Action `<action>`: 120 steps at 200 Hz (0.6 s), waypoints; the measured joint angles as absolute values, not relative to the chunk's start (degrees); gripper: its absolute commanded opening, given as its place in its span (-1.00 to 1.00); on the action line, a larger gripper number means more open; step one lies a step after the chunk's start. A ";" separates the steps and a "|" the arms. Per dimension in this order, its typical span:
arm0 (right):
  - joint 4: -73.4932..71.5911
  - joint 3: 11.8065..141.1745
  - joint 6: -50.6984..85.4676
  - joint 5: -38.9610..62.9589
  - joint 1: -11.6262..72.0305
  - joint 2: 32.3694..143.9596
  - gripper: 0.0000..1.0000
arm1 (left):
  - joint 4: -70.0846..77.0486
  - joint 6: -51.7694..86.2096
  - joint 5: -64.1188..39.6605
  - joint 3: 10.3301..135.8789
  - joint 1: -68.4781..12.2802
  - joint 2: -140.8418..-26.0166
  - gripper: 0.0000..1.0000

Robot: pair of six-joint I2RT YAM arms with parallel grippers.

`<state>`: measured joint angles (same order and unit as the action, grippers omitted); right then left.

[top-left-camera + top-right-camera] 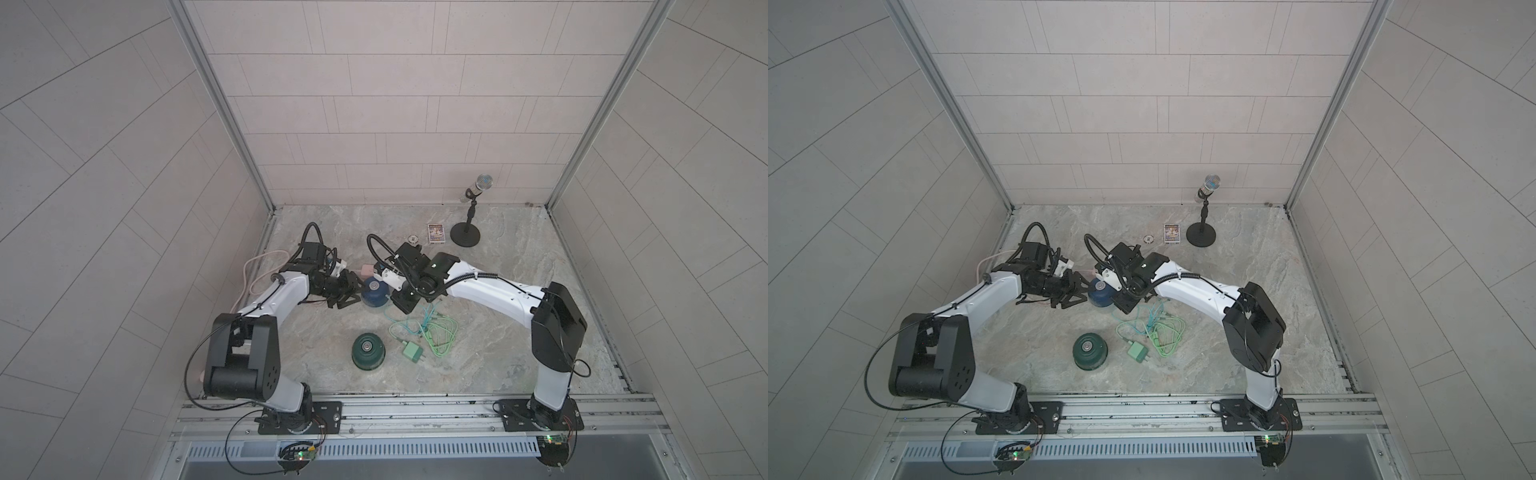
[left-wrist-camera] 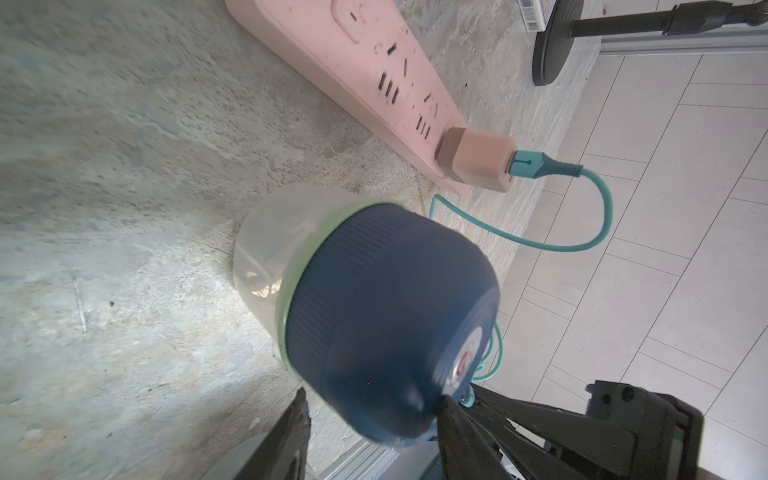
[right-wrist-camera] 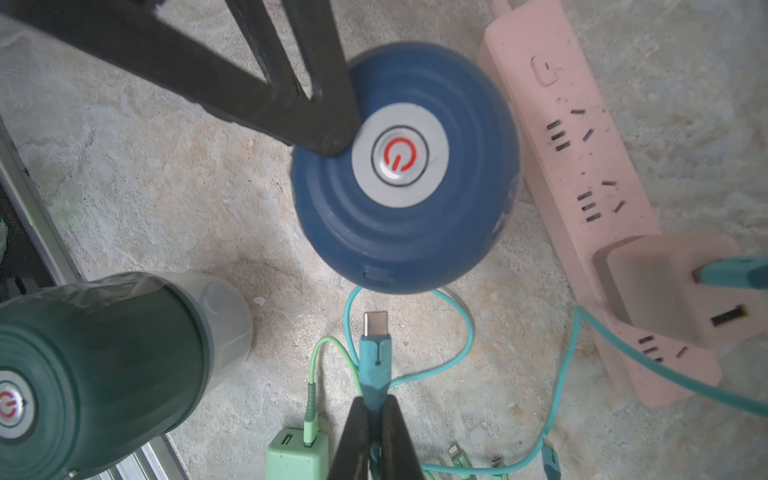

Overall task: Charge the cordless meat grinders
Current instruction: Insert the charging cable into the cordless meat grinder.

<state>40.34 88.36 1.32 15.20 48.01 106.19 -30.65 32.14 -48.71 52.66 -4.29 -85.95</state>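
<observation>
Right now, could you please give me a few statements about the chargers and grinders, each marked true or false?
1. The teal cable's plug is already seated in the blue grinder. False: the right gripper holds it just short of the grinder, with a gap between them.
2. The pink adapter sits in the pink power strip. True.
3. The green adapter is plugged into the strip. False: it lies loose on the table, beside the green grinder.
4. The jaws of the left gripper straddle the blue grinder. True.
</observation>
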 measured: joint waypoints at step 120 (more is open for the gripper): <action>40.29 89.69 1.30 15.18 48.14 107.61 -0.87 | -30.04 32.56 -49.28 52.36 -4.32 -85.93 -0.04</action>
<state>40.29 89.69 1.30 15.18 48.14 107.61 -30.04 32.56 -49.28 52.36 -4.32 -85.93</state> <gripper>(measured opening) 0.072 0.484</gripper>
